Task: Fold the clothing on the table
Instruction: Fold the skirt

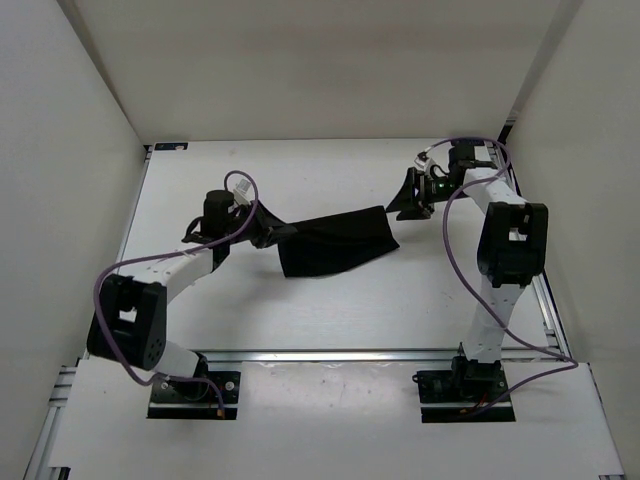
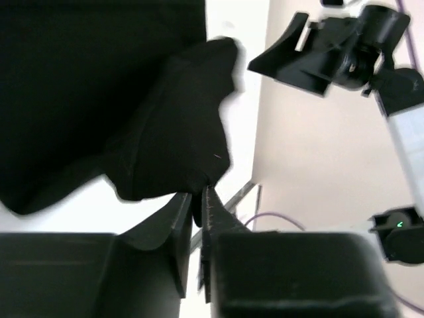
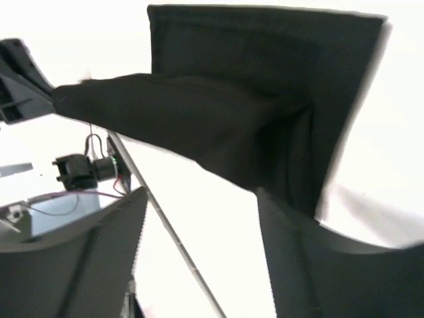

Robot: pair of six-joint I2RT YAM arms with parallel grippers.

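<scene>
Two claws and one piece of clothing (image 1: 335, 243) show from the top, on one white worktop (image 1: 330, 310). The black clothing lies in the middle of the worktop, between the two arms. The left claw (image 1: 268, 235) pinches its left end and holds that end up off the worktop. The right claw (image 1: 408, 200) sits just beside the far right corner, spread wide and holding nothing.

From the left wrist, the left claw (image 2: 197, 197) has its two fingers (image 2: 180, 225) close together, with a tip of the clothing (image 2: 165, 126) caught between them. The grip looks light. The right claw shows across the worktop, spread apart.

From the right wrist, the right claw (image 3: 202, 199) is wide and let go. Nothing is between its two fingers. The clothing (image 3: 265, 79) is just past them, with one fold lifted toward the left claw.

I think a fold is being laid down now. To do it well, the left claw should bring its end low onto the cloth, line up the edges, and only then let go. The right claw should lift straight up so it does not drag the corner.
</scene>
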